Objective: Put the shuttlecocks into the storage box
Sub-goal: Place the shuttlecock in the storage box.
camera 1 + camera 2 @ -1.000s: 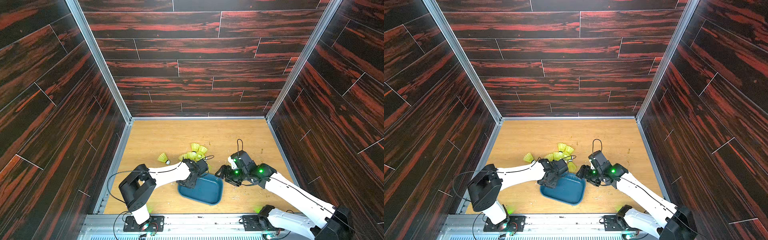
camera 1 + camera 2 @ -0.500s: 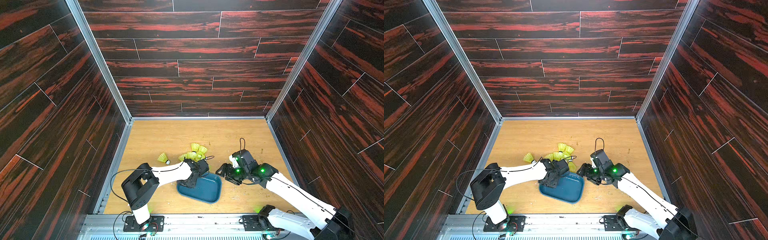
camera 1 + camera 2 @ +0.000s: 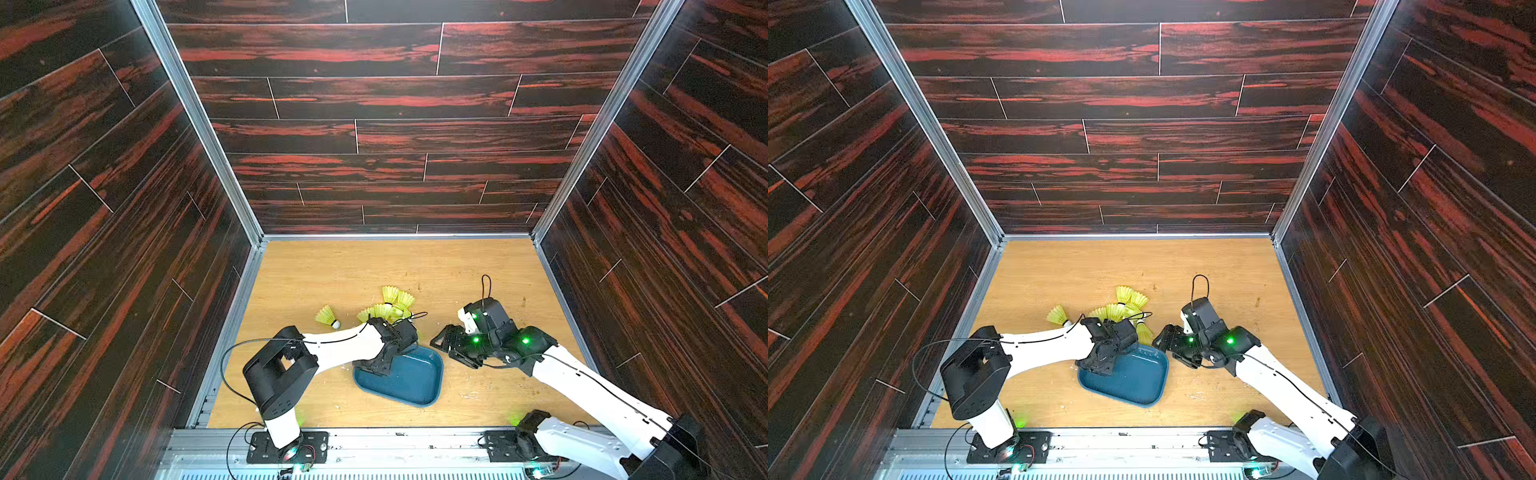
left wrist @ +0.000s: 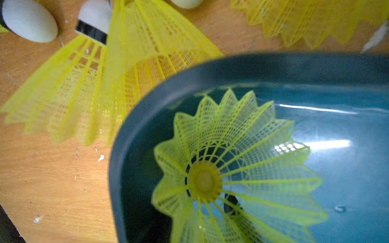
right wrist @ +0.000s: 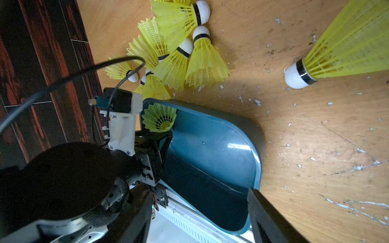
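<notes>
While one shuttlecock is inside the storage box, at a rounded corner w/ its open skirt facing the left wrist cam, the others I see are out on the tabletop. The left claw hangs right over that corner, fingertips at the shuttlecock's cork end; I can't tell whether the jaws grip it or stand just clear of it. The box is teal, low-rimmed, and lies near the front edge btwn the two arms. Just beyond its far rim is a cluster of shuttlecocks, overlapping, corks pointing various ways; in the left wrist view two of them lie right beside the rim. A lone shuttlecock lies apart on the cluster's left, near the left forearm. Another shuttlecock lies on its side close to the right wrist cam, well apart from the cluster. On my other side the right claw sits just off the box's far right corner, jaws wide apart, nothing btwn them as far as I can see; one finger shows by the box rim in the right wrist view. White flecks and scuffs dot the tabletop around the box.
</notes>
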Controlling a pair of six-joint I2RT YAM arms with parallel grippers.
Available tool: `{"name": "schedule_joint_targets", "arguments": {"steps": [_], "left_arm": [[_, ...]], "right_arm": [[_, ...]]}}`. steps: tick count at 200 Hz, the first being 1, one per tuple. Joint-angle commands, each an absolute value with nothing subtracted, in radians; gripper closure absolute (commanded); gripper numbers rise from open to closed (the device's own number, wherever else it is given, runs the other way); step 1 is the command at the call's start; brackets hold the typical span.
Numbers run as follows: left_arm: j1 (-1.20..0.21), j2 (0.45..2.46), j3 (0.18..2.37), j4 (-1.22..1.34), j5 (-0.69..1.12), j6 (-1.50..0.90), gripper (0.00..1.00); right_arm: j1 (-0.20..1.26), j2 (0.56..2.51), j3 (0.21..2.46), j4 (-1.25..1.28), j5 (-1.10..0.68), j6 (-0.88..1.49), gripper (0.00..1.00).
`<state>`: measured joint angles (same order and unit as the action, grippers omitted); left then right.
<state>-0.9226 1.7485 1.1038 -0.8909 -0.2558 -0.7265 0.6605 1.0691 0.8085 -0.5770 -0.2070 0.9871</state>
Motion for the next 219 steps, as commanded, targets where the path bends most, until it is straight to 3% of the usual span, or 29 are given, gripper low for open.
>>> {"name": "schedule_joint_targets", "arguments": {"steps": [1, 49, 150, 219], "left_arm": [[-0.927, 1.719, 1.125, -0.924, -0.275, -0.742, 0.59], [-0.927, 1.662, 1.121, -0.927, -0.254, -0.774, 0.48], [-0.931, 1.614, 1.110, -0.908, -0.230, -0.769, 0.47], [-0.939, 1.540, 1.136, -0.908, -0.221, -0.746, 0.40]], "right_arm": [[0.656, 1.057, 0.794, -0.578, -0.216, 0.991, 0.25], [0.656, 1.051, 0.795, -0.573, -0.215, 0.996, 0.25], [0.657, 1.024, 0.775, -0.554, -0.230, 1.009, 0.25], [0.654, 1.009, 0.794, -0.621, -0.118, 1.017, 0.28]]}}
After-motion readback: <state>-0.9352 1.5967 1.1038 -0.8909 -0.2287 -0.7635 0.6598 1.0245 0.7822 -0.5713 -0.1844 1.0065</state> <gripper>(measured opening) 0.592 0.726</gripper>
